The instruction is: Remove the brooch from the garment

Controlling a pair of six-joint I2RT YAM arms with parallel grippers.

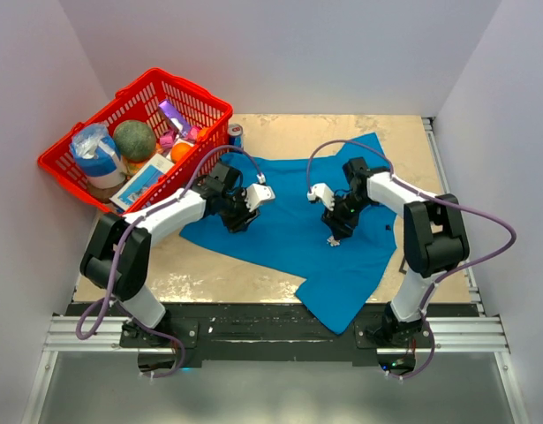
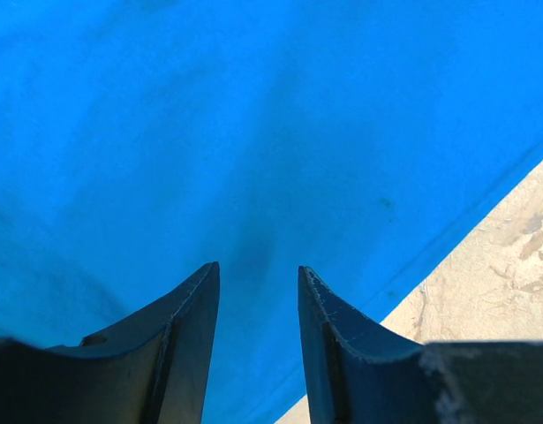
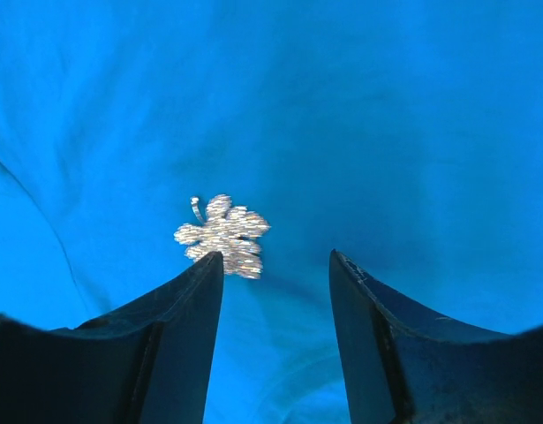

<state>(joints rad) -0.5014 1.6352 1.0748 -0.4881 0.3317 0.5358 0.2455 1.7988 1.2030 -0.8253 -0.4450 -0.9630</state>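
- Starting big, you see the tan table (image 1: 209,269) carrying everything.
- Your garment (image 1: 289,221), the bright blue T-shirt, lies spread and rumpled across the table's middle, with one end reaching the near edge (between the two arm bases).
- A red basket (image 1: 192,88) sits at the far left, filled with assorted goods, its near side just beside the shirt.
- Your left gripper (image 2: 258,269) is down over the shirt's left part. Its fingers stand partly apart with only blue cloth showing between them, gripping nothing.
- Your right gripper (image 3: 275,256) is over the shirt's right part, fingers likewise parted and holding nothing.
- The brooch (image 3: 222,234), a small silvery sparkling flower, lies on the cloth at the tip of the left-hand finger in the right wrist view (beside the gap, not inside it). You cannot tell whether that finger touches it.
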